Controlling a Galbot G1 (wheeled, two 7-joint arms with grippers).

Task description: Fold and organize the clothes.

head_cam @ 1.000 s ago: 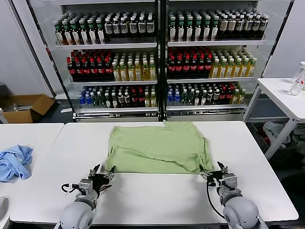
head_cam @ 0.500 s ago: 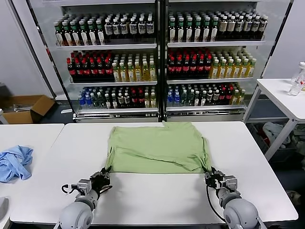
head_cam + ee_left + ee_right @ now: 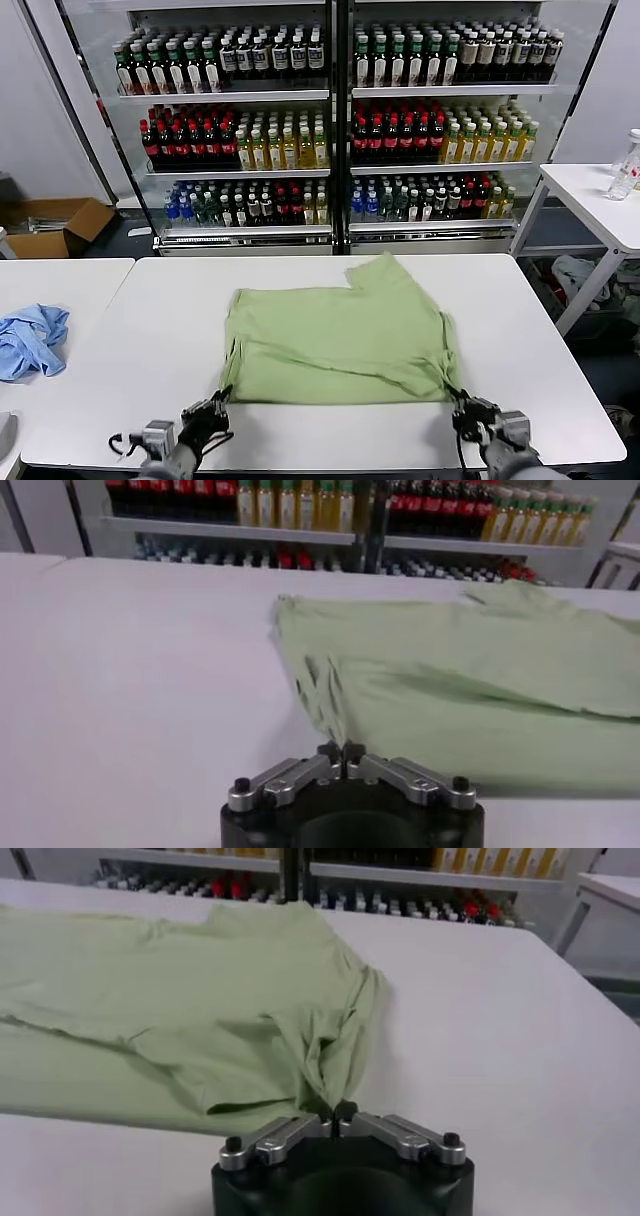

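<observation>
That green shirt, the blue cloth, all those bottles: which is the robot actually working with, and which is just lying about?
In use:
green shirt
left gripper, pinching its corner
right gripper, pinching another corner

Lying about:
blue garment
bottle shelves
cardboard box

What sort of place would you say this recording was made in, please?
Probably a mock shop or test lab: glass-fronted drink coolers packed with bottles stand behind plain white tables, and an open cardboard box sits on the floor.

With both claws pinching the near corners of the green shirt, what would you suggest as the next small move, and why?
Probably keep pulling both corners together toward the near edge. The left claw and right claw are each shut on a near corner of the shirt, which lies flat on the table.
</observation>
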